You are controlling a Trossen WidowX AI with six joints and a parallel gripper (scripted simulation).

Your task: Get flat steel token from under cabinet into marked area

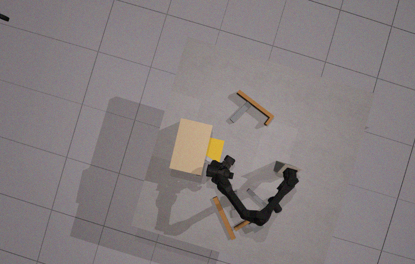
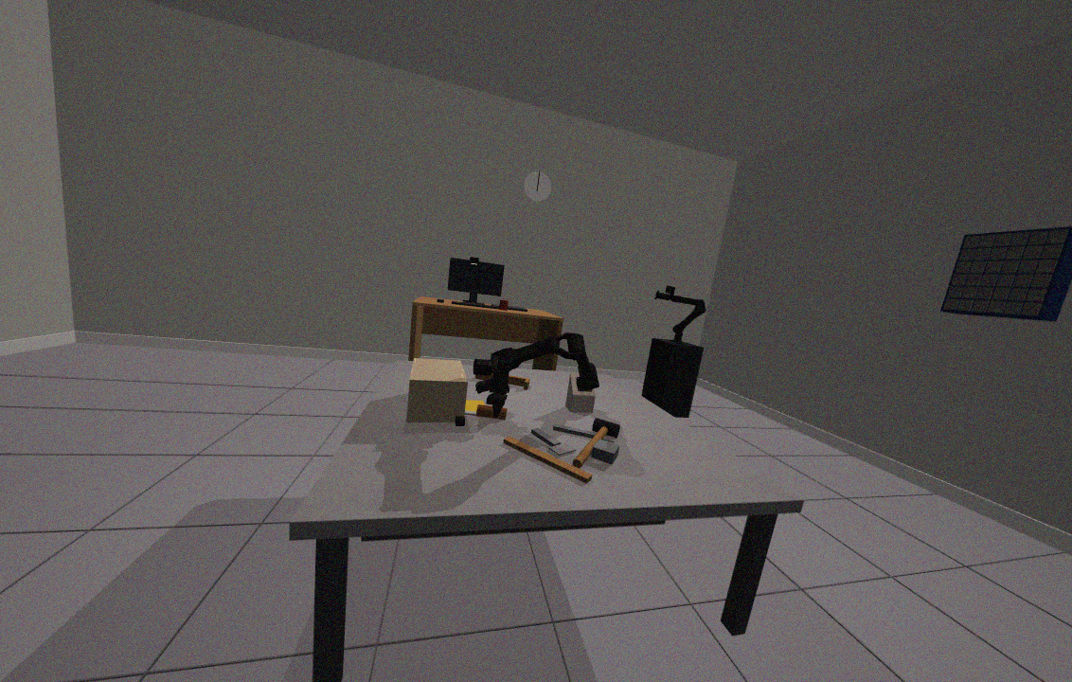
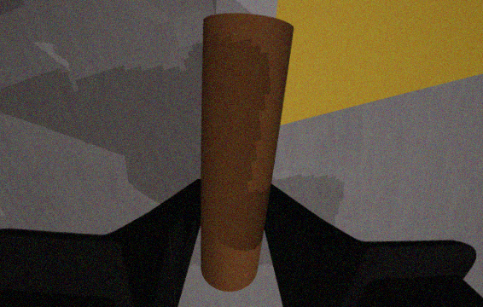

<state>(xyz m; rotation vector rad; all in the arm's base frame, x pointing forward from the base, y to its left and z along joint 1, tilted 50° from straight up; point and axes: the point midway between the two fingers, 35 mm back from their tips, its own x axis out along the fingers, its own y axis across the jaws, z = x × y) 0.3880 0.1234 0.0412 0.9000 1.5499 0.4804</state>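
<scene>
The beige cabinet [image 1: 191, 146] [image 2: 437, 391] stands on the table. The yellow marked area [image 1: 216, 149] [image 2: 473, 406] [image 3: 395, 51] lies at its front. My gripper [image 2: 495, 410] [image 3: 233, 188] is shut on the orange-brown wooden handle [image 2: 486, 411] [image 3: 237, 128] of a tool, low over the table beside the near corner of the marked area. A short piece of the tool's pale flat blade [image 1: 207, 159] shows between the gripper and the cabinet front; its far end is hidden. The steel token is not visible in any view, and the vent slots cannot be made out.
A wooden strip [image 1: 224, 218] [image 2: 546, 459], a black-headed mallet [image 2: 605, 427] and a grey bar [image 1: 256, 198] lie near the arm. An angled wooden piece [image 1: 255, 103] with a grey plate [image 1: 240, 112] lies beyond the marked area. A small black block [image 2: 459, 421] is at the cabinet's near corner.
</scene>
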